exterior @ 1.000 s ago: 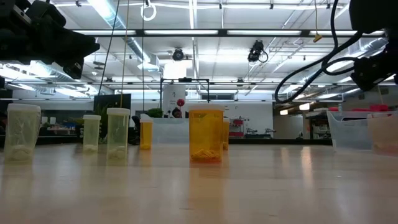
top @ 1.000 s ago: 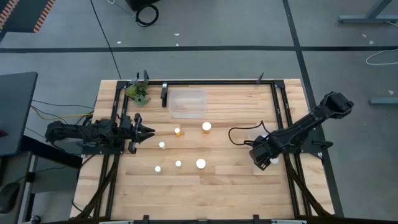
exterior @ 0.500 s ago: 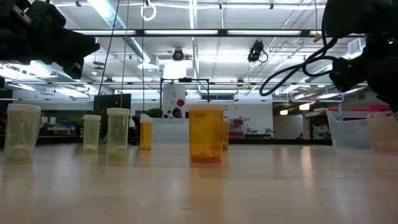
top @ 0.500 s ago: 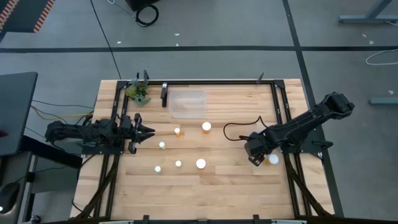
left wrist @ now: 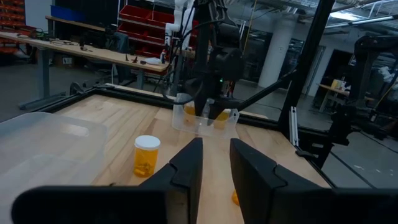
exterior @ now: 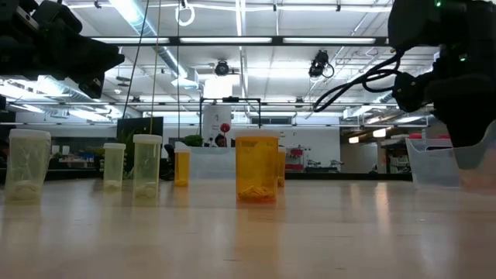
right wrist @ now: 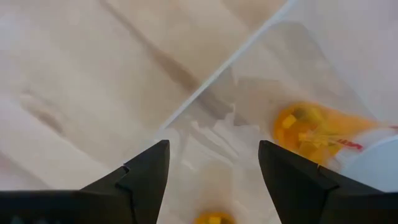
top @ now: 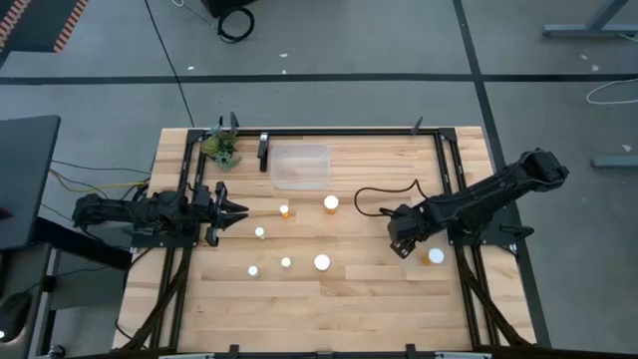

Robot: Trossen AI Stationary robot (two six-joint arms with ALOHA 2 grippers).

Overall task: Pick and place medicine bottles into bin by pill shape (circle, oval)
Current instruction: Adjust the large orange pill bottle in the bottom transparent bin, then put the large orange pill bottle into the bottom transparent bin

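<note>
Six little medicine bottles stand loose on the wooden table (top: 349, 299) — white caps from above, amber or pale see-through bodies from table height. There's a wide-capped bottle (top: 331, 203) near the clear bin (top: 300, 167), a narrower bottle (top: 285, 210) just beside it, a small one (top: 259, 232) further toward the left arm, and a front row of three: (top: 253, 270), (top: 285, 262) and the wide-capped (top: 322, 262). From the low view the nearest amber bottle (exterior: 256, 168) shows pills lying at its bottom; I can't tell their shape.

The right gripper (top: 402, 244) hangs over the table's right side, fingers spread wide with nothing between them. Right beside it sits another white-capped bottle (top: 435, 256), inside a clear right-hand bin (exterior: 453, 161). The right wrist view looks straight down into that bin: one amber bottle on its side (right wrist: 323, 134) between and beyond the finger tips, yellow pills visible through the wall, and a scrap of red lettering on its label — too blurred to read.

The left gripper (top: 235, 210) waits at the left edge, pointing in toward the loose bottles, jaws slightly apart and empty; the small bottle toward the left arm is the closest to it.
</note>
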